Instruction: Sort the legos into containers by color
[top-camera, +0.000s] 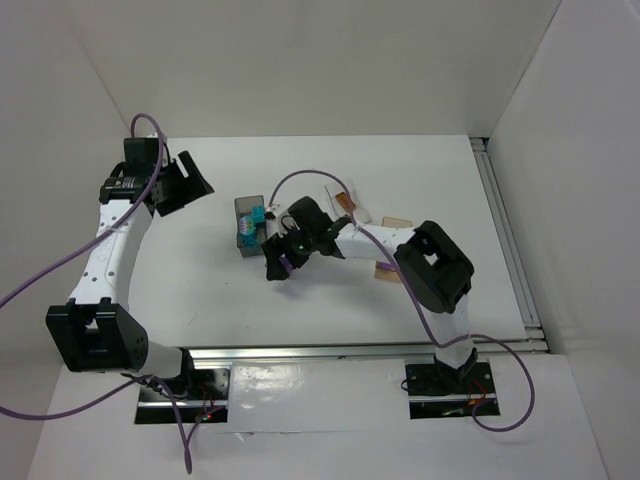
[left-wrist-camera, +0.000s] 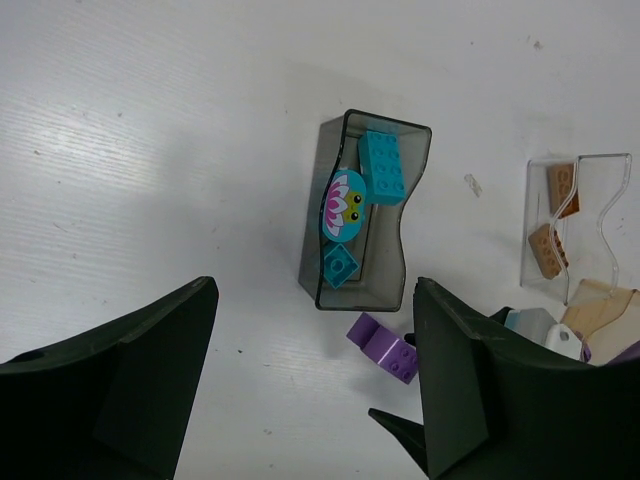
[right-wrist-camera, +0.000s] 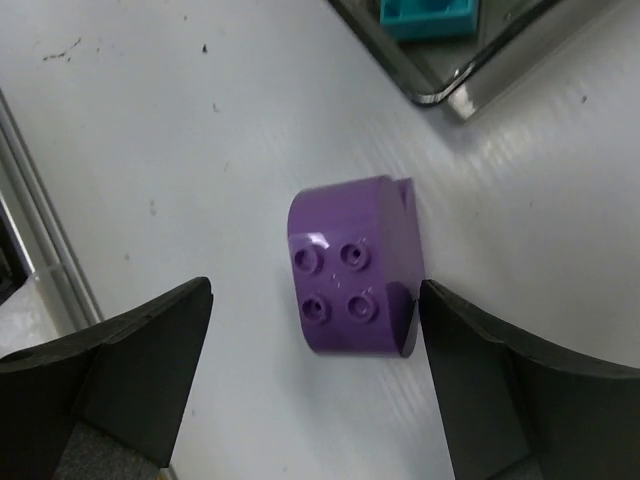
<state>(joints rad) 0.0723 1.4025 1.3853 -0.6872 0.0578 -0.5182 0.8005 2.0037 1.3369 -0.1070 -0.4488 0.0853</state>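
Observation:
A purple lego (right-wrist-camera: 352, 270) lies studs-up on the white table, just off the corner of the smoky grey container (right-wrist-camera: 450, 75). My right gripper (right-wrist-camera: 315, 310) stands open around it; the right finger sits at the brick's edge and the left finger is well apart. In the top view this gripper (top-camera: 283, 262) hovers beside the grey container (top-camera: 243, 232). In the left wrist view that container (left-wrist-camera: 412, 170) holds two cyan legos (left-wrist-camera: 382, 168) and a round printed piece (left-wrist-camera: 345, 203). The purple lego (left-wrist-camera: 385, 348) lies below it. My left gripper (top-camera: 185, 185) is open and empty, raised at the far left.
A clear container (left-wrist-camera: 600, 215) to the right holds two tan-brown pieces (left-wrist-camera: 548, 250). A tan container (top-camera: 397, 221) lies past the right arm's forearm. Metal rails (top-camera: 505, 230) run along the table's right and near edges. White walls enclose the table.

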